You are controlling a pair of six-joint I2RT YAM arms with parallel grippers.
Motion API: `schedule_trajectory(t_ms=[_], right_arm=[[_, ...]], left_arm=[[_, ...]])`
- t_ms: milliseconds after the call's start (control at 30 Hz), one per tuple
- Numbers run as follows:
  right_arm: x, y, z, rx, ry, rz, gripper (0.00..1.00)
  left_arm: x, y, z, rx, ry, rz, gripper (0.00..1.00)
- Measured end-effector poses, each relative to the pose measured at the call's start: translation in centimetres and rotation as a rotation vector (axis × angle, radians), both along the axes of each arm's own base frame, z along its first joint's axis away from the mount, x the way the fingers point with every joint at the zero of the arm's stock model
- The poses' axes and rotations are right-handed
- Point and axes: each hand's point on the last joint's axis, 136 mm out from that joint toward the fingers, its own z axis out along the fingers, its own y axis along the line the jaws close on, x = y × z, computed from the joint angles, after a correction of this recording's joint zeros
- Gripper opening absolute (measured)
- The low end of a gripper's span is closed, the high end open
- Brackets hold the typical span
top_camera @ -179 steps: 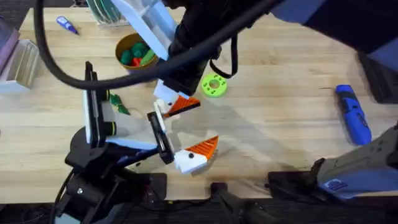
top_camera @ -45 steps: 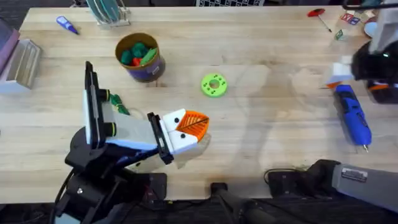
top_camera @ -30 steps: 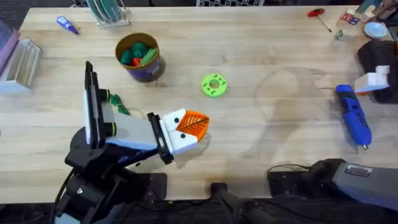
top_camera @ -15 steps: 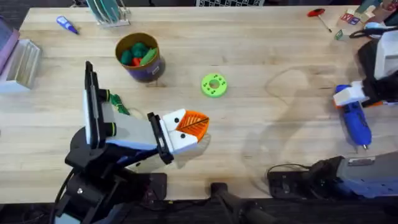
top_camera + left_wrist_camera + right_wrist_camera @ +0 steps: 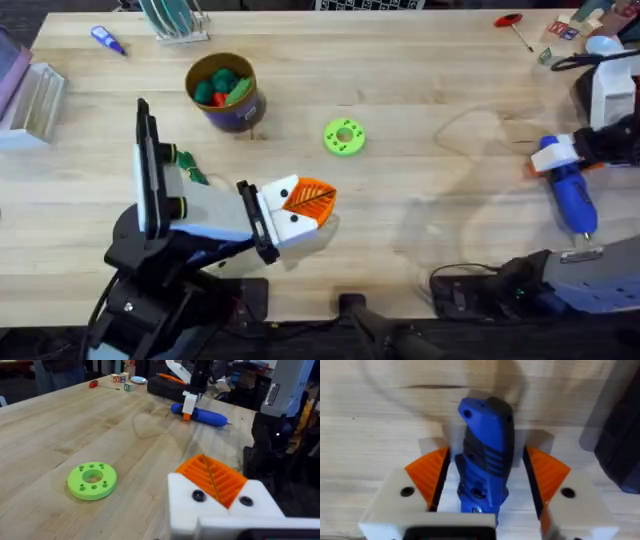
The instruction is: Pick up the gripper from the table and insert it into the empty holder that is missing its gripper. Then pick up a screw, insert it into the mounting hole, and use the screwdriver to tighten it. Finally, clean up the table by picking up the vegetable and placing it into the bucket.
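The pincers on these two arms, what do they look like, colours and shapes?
Each pincer has white blocky finger mounts with dark screw heads, carrying orange ribbed wedge pads: the left pincer and the right pincer. The arms are black and white, and a black cable loops by the right arm.

Table was pale wood w/ visible grain, smooth, slight sheen. Screwdriver looked like blue plastic, matt, w/ dark ribbed grip section; the right gripper around it had white matt plastic mounts & orange ribbed plastic pads, same on left gripper w/ dark screw heads. Green ring disc was matt plastic; bucket had a yellow-gold rim, faintly shiny.
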Motion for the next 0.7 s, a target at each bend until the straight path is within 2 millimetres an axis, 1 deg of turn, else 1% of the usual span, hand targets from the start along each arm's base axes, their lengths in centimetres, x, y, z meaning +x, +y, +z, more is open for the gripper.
schedule_trajectory(t_ms=[267, 333, 500, 633, 700], right_arm=[[0.62, -0.01, 0.02, 0.004, -0.03, 0.001, 0.845], [0.77, 0.01, 0.02, 0.006, -0.036, 0.001, 0.823], [0.94, 0.0, 0.03, 0.007, -0.045, 0.002, 0.712], [1.06, -0.04, 0.04, 0.006, -0.05, 0.001, 0.554], [1.1, -0.09, 0.04, 0.004, -0.052, 0.002, 0.518]], left_arm=[[0.0, 0.0, 0.01, 0.0, 0.0, 0.0, 0.008], [0.0, 0.0, 0.0, 0.0, 0.0, 0.0, 0.008], [0.0, 0.0, 0.0, 0.0, 0.0, 0.0, 0.008], [0.0, 0.0, 0.0, 0.0, 0.0, 0.0, 0.008], [0.0, 0.0, 0.0, 0.0, 0.0, 0.0, 0.007]])
